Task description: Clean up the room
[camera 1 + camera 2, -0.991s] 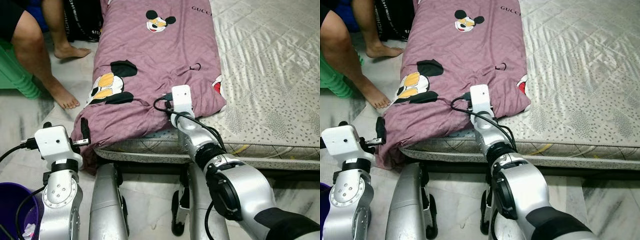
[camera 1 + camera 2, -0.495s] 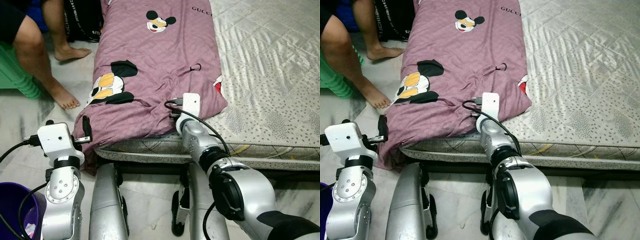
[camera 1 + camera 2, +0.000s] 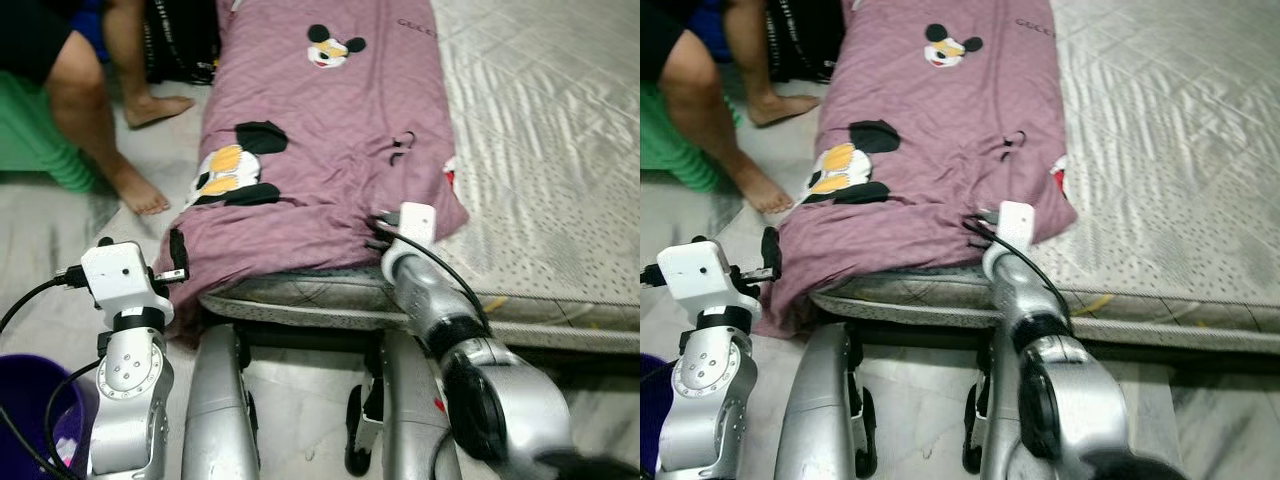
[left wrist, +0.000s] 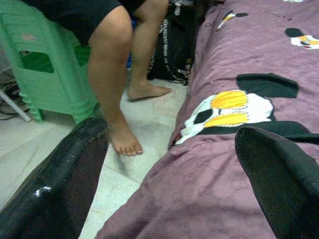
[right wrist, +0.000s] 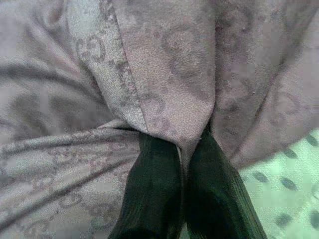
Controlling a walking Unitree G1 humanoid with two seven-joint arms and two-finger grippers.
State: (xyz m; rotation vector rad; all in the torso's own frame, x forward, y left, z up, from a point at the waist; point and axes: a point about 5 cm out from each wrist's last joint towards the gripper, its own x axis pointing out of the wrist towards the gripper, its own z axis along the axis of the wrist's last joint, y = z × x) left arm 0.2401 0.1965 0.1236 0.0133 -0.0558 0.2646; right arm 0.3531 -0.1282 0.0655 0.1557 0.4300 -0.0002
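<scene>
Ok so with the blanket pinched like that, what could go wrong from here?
The right tool pinches only a thin fold of the purple blanket, so it may slip free when pulled. The left tool is open beside the blanket's corner, near a person's foot; swinging it could hit them.

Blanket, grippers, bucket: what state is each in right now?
Purple blanket: spread along the mattress, bunched at the near end, one corner hanging off the edge.
Right gripper: shut, pinching a fold of the blanket.
Left gripper: open, beside the hanging corner, holding nothing.
Purple bucket: upright on the floor, something pale inside.
</scene>
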